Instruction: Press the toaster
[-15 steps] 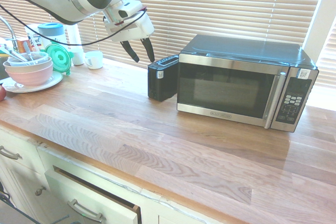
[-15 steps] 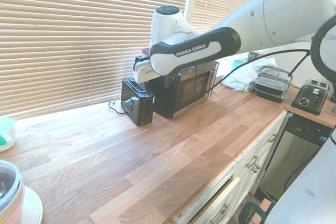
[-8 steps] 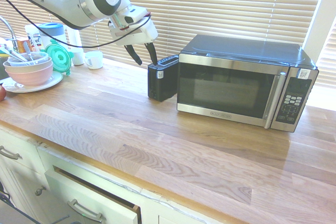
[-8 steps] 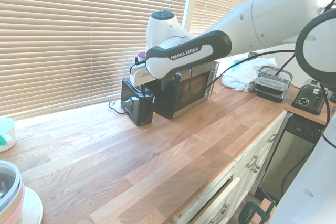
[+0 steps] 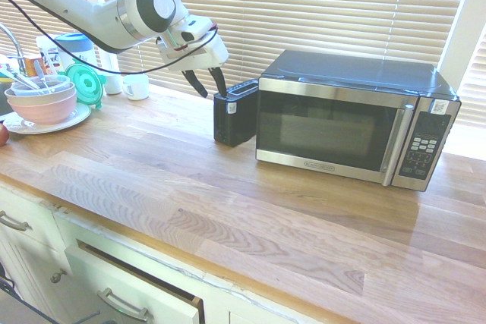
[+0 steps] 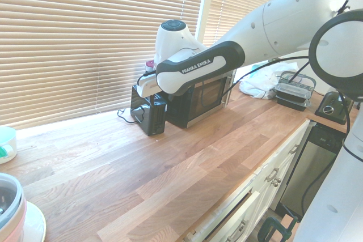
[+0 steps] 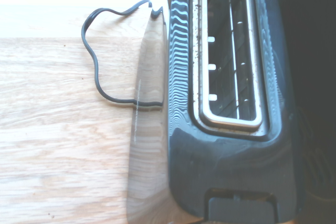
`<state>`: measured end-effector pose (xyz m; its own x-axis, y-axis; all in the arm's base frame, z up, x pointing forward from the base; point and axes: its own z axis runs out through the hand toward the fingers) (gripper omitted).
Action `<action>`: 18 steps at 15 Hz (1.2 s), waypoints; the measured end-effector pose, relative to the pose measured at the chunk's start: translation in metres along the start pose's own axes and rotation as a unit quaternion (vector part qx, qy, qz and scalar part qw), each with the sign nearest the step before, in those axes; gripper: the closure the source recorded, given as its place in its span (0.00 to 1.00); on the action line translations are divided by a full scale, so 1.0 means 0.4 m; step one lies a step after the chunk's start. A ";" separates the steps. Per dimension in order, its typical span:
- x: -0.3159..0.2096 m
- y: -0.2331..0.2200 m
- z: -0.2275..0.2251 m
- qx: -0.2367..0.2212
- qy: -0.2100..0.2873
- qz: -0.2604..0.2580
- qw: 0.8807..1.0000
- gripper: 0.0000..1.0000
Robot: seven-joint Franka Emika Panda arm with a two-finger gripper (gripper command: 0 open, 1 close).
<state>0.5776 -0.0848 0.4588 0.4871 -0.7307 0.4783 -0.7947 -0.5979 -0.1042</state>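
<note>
The toaster point(image 5: 235, 114) is a small narrow black box with a white sticker on its end, standing against the left side of the microwave point(image 5: 353, 119). It also shows in the second exterior view as the toaster point(image 6: 148, 112). My gripper point(image 5: 209, 84) hangs open just above the toaster's near end, its two dark fingers point(image 5: 219, 81) apart and pointing down, one fingertip right at the top edge. The wrist view looks straight down on the toaster's top slot point(image 7: 227, 51), with a black lever tab point(image 7: 241, 206) at the end.
The toaster's black cord point(image 7: 97, 66) loops on the wooden counter toward the blinds. At the far left stand a pink bowl on a plate point(image 5: 42, 105), a green lid point(image 5: 85, 83) and a white cup point(image 5: 137, 86). Food containers point(image 6: 295, 90) sit at the counter's other end.
My gripper has come down and moved toward the window, from above and beside the toaster to just over its end. The toaster has not moved.
</note>
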 end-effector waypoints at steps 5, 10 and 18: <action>-0.004 0.034 0.033 0.003 -0.001 0.006 1.000 1.00; 0.008 0.054 0.012 0.011 0.007 0.011 1.000 1.00; 0.031 0.033 -0.037 0.012 0.019 0.006 1.000 1.00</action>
<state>0.5677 -0.0970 0.4761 0.4634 -0.7254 0.5090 -0.7917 -0.5970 -0.1300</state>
